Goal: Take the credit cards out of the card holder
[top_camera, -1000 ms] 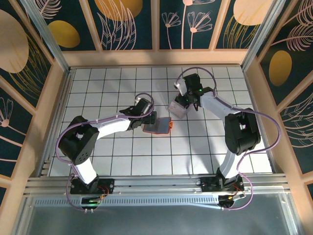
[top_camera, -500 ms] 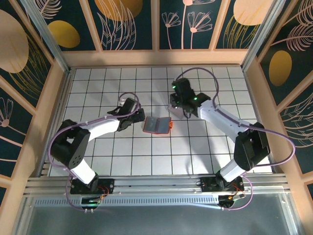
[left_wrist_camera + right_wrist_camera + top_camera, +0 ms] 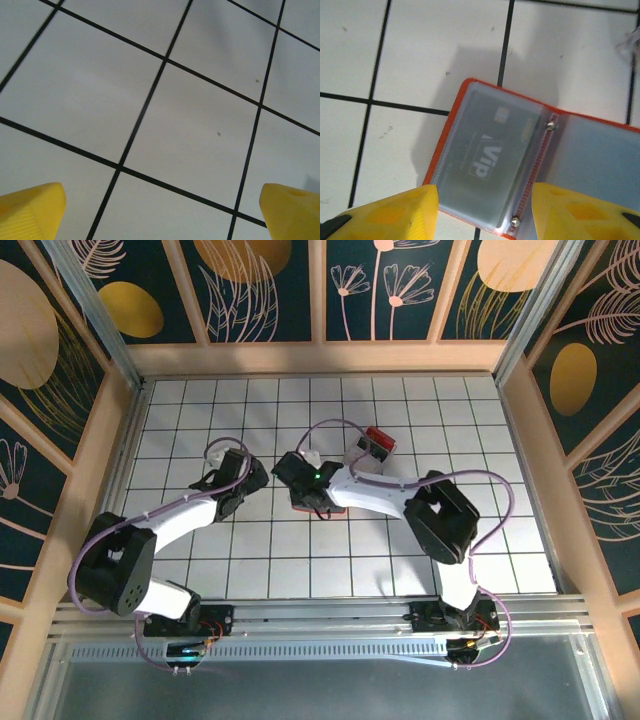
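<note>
Right arm has swung left off the clear box since a second ago, and its jaws have gone from narrow to spread. Right gripper (image 3: 482,212) fingers (image 3: 395,215) stand apart with nothing pinched, hanging over the card holder (image 3: 580,150), one yellow tip either side of its left page in the wrist view. I can't tell if the tips touch it. Holder lies open and flat on the white tiled table (image 3: 200,410), near the middle: orange rim, blue-grey inside, clear sleeves, two small metal rivets (image 3: 551,126) down the spine. One card marked "VIP" (image 3: 485,160) sits inside the left sleeve, so it's not out yet. Right page is cut off by the frame edge, contents unreadable. From above, the right wrist covers most of the holder and just a red-orange edge shows under it. Clear box (image 3: 374,448) with red contents now sits on the table behind and to the right of the holder, free of both grippers. Left gripper (image 3: 162,212) has backed away to the left, jaws spread wide and empty over bare tiles, well apart from the holder.
</note>
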`<state>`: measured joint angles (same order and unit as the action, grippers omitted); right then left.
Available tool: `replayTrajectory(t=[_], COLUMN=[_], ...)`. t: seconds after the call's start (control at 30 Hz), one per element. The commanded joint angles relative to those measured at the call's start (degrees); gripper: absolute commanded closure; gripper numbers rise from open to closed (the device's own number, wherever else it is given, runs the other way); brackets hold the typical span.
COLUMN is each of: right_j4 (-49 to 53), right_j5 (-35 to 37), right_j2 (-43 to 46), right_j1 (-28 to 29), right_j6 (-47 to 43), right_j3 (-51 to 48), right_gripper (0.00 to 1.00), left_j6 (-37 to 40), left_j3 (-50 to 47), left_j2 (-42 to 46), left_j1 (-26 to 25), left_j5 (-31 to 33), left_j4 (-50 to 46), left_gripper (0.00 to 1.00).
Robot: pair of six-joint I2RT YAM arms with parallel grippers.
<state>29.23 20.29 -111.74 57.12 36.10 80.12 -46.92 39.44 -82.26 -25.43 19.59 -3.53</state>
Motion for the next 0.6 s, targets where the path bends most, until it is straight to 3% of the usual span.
replayTrajectory(t=[0.0,0.57], right_j4=[0.79,-2.40], right_j5=[0.15,-3.27], right_j2=[-1.74,-6.92], right_j1=[0.01,-1.55], right_j6=[2.18,0.11], right_j3=[2.19,2.18], right_gripper=[0.45,0.38], left_j6=[-2.36,-3.37], left_j3=[-1.72,-2.31], left_j2=[1.83,0.67], left_j1=[0.45,0.47], left_j5=[3.06,2.08], left_j4=[0.54,1.16], left_gripper=[0.01,0.01])
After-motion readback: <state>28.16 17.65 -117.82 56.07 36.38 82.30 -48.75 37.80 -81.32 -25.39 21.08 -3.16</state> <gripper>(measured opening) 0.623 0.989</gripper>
